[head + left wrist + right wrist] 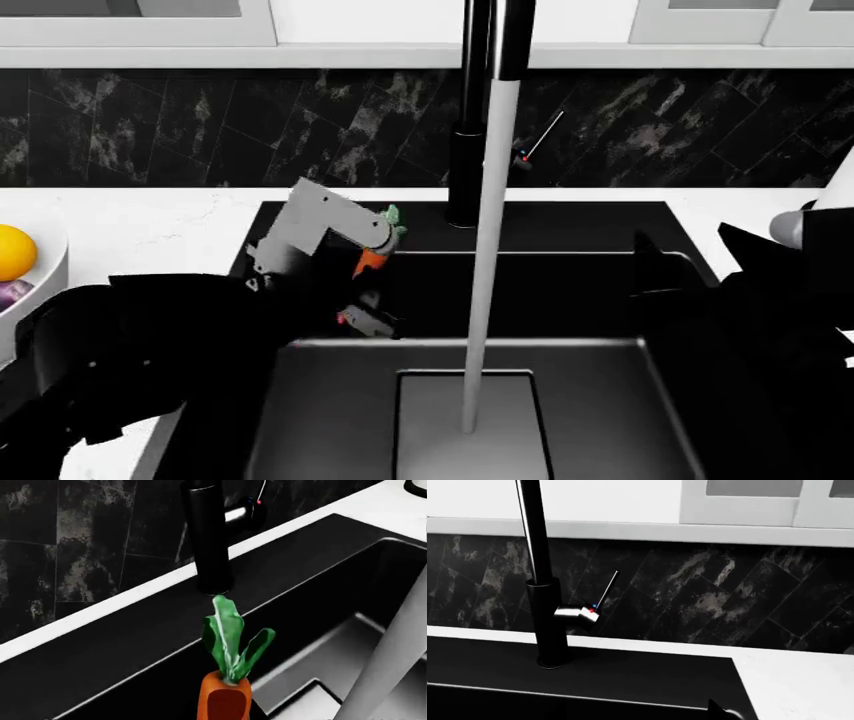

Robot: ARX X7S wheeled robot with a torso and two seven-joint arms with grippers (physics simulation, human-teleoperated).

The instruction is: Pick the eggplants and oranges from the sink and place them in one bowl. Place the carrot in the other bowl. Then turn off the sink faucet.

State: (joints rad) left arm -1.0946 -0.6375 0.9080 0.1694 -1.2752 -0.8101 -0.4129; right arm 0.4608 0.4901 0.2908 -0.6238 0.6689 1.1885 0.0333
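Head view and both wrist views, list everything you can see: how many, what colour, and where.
carrot: one, bright orange with a green top, held above the sink's back left part
orange: one, yellow-orange, in the pale bowl at the far left
eggplant: one, dark purple, same bowl, below the orange, mostly cut off
pale bowl: one, almost white, on the counter left of the sink
sink: one, matte black, centre
sink faucet: one, black, behind the sink, lever raised
water stream: one, pale grey, falling to the sink floor
counter: white, around the sink
backsplash: dark marbled tiles
left hand: shut on the carrot
right arm: black, right edge; its hand is visible
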